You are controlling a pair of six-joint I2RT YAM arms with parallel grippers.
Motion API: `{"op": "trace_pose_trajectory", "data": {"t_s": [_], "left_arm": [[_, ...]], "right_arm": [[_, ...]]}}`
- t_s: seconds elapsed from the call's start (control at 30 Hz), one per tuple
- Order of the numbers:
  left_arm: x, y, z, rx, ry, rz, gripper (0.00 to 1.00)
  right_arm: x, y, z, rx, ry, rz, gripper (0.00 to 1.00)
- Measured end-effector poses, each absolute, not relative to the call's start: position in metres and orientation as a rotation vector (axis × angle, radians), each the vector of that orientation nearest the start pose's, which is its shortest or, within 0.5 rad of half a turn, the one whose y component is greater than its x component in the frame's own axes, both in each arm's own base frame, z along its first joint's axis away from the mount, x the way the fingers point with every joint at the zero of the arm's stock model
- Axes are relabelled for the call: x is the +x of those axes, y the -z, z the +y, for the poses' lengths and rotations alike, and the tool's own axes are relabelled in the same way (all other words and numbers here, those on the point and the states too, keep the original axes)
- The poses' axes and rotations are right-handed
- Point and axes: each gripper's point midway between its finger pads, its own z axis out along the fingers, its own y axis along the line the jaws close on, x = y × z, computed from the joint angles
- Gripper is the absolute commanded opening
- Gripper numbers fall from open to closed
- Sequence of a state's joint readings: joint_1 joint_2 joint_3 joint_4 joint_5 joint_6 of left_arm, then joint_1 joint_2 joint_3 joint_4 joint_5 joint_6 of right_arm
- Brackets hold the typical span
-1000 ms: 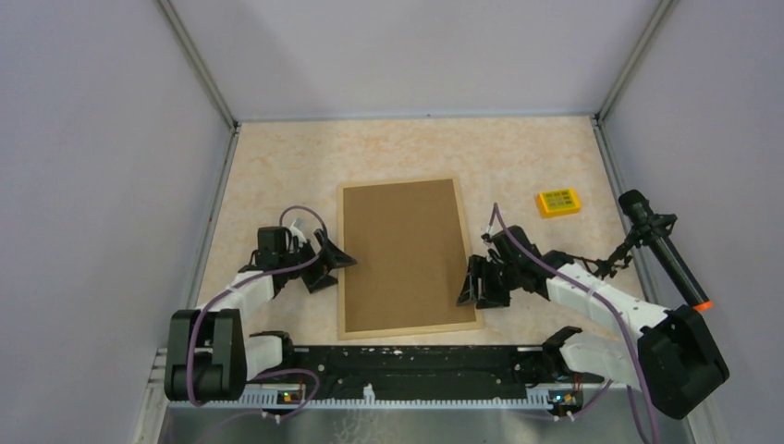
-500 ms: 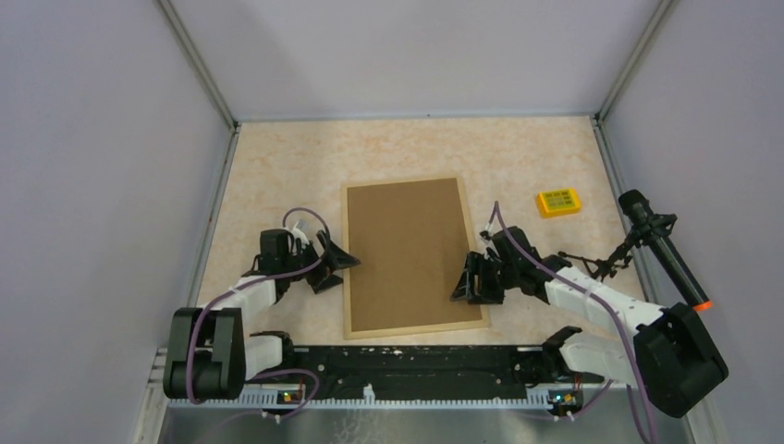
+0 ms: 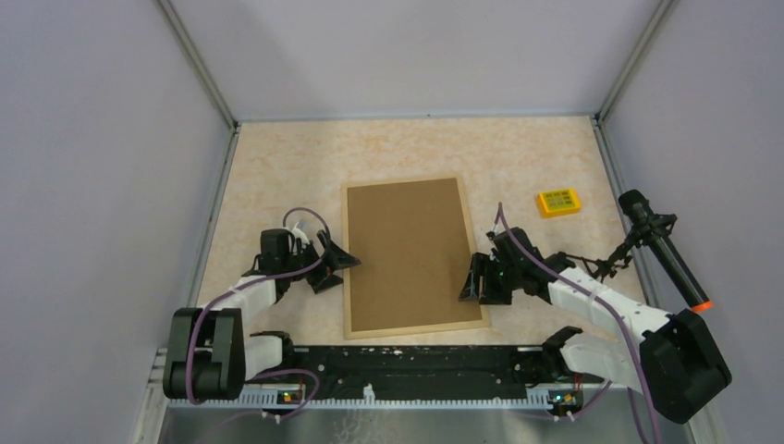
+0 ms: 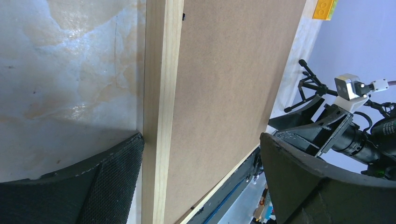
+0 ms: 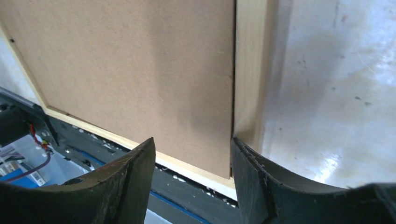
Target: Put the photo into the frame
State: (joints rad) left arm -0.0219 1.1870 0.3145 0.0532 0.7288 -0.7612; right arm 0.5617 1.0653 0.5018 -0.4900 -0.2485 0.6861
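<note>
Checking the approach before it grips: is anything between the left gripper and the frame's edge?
Nothing visible does. The left gripper, open, straddles the frame's left rail: one finger lies outside the rail's outer edge, the other over the brown backing board. The photo shows in no view.

A pale, marbled beige worktop point(image 3: 277, 166) is lying inside an enclosure and glinting under the light in both wrist views. Plain grey-white walls point(image 3: 92, 139) are standing around it on three sides, with thin metal posts point(image 3: 196, 63) running up at the two far corners. A small yellow block point(image 3: 558, 202) with small markings on its top face is resting flat toward the far right of the worktop; part of it is peeking in at the upper edge of the left wrist view. Near the right wall, a black cylinder point(image 3: 666, 250) with an orange tip is sitting tilted on a spindly black stand point(image 3: 601, 264). A black rail point(image 3: 416, 357) is running along the near edge.
</note>
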Motion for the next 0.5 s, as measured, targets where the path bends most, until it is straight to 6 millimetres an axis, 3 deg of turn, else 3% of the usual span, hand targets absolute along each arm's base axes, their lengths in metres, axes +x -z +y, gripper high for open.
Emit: {"op": "trace_pose_trajectory", "data": {"t_s": [0.33,0.5], "left_arm": [[0.234,-0.053,-0.141,-0.537,1.225,2.372,0.98],[0.247,-0.054,-0.134,-0.529,1.161,2.325,0.98]], "right_arm": [[0.148,-0.049,0.190,0.108,-0.881,2.720,0.56],[0.142,-0.076,0.203,0.122,-1.045,2.657,0.50]]}}
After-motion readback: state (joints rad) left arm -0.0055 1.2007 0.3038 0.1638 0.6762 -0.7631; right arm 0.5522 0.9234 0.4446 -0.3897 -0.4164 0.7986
